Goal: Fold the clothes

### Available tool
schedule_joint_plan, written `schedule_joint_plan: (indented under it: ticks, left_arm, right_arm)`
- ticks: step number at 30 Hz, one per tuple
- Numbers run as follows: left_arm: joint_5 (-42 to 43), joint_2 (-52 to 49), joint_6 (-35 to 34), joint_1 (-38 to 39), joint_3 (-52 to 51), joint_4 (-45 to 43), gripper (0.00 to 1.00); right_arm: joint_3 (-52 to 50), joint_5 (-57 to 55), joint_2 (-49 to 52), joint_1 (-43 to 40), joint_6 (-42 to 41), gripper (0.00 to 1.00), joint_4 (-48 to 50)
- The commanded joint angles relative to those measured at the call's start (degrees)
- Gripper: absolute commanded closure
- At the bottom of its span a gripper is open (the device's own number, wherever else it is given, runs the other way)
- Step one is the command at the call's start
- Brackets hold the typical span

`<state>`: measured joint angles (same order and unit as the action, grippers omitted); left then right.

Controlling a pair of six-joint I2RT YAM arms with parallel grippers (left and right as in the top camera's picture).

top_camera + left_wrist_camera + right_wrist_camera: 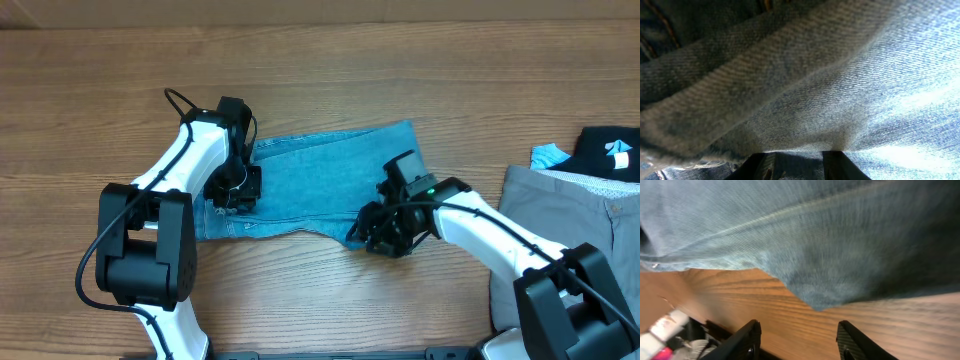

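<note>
The light-blue denim jeans [320, 180] lie folded into a flat band across the middle of the table. My left gripper [235, 195] rests on their left end. In the left wrist view its fingers [794, 152] stand apart with denim [830, 85] between them, and a fold with a frayed hem covers the tips. My right gripper [372, 238] is at the jeans' lower right edge. In the right wrist view it is open and empty [797, 327] over bare wood, just short of a corner of the jeans [815, 245].
A grey fabric basket stands at the right edge of the table, with a black top [610, 150] and a small light-blue piece [548, 155] in it. The wooden table [320, 60] stretches behind the jeans. The right wrist view shows clutter [660, 332] beyond the table's front edge.
</note>
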<state>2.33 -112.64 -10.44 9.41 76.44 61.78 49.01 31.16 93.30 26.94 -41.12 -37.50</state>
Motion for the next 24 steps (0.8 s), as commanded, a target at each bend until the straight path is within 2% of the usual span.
schedule_joint_plan:
  ticks: [1,5,7,9,12,14,17,18,24]
  left_arm:
    - [-2.3,-0.6,-0.9,0.0,0.0,-0.4,0.65]
    - [-2.3,-0.6,-0.9,-0.1,0.0,-0.4,0.65]
    - [-2.3,-0.6,-0.9,-0.1,0.0,-0.4,0.65]
    - [-2.4,-0.6,-0.9,-0.1,0.0,-0.4,0.65]
    - [-2.4,-0.6,-0.7,-0.1,0.0,-0.4,0.64]
    - [-2.4,-0.6,-0.7,-0.1,0.0,-0.4,0.65]
    - [-2.4,-0.6,-0.7,-0.1,0.0,-0.5,0.64]
    - [-2.4,-0.6,-0.7,-0.1,0.0,-0.6,0.64]
    - [-2.4,-0.6,-0.7,-0.1,0.0,-0.5,0.64]
  right_arm:
    - [-1.9,-2.1,0.0,2.0,-12.1,0.48,2.4]
    - [-1.9,-6.0,0.1,3.3,-14.2,0.50,4.3]
    - [-1.9,-9.3,0.1,3.3,-14.4,0.61,6.4]
    - [-1.9,-12.2,0.1,3.3,-14.4,0.68,7.5]
    - [-1.9,-11.6,0.1,3.8,-14.4,0.67,7.8]
    - [-1.9,-11.6,0.1,4.6,-14.4,0.61,7.7]
    - [-1.9,-11.6,0.1,7.0,-14.4,0.59,8.7]
    - [-1.9,-11.7,0.1,8.3,-14.4,0.55,9.7]
    - [-2.2,-15.1,0.1,9.9,-16.9,0.56,9.1]
